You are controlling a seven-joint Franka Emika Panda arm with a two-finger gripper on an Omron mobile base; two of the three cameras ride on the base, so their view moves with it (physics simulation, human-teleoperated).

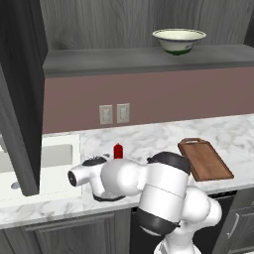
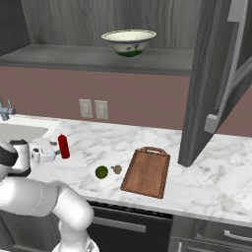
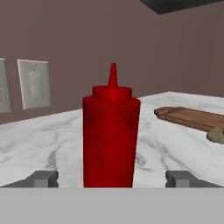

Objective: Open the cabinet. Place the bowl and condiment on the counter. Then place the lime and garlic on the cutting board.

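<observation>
Condiment (image 3: 111, 138): upright on counter (image 2: 206, 172), between spread fingertips (image 3: 42, 179) of gripper (image 3: 111, 179) (jaws wide, touching nothing). Bowl (image 2: 128, 41): cabinet shelf, twelve o'clock. Lime (image 2: 101, 172), garlic (image 2: 117, 169): beside cutting board (image 2: 146, 172).

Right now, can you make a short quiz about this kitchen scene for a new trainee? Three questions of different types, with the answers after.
1. True or false: the bowl is already on the counter.
2. Which lies closer to the cutting board: (a) the lime or (b) the garlic?
3. Fill in: the red bottle stands upright between the ____ jaws of the gripper.

Key: 1 false, it sits on the cabinet shelf; 2 b; 3 open.
</observation>
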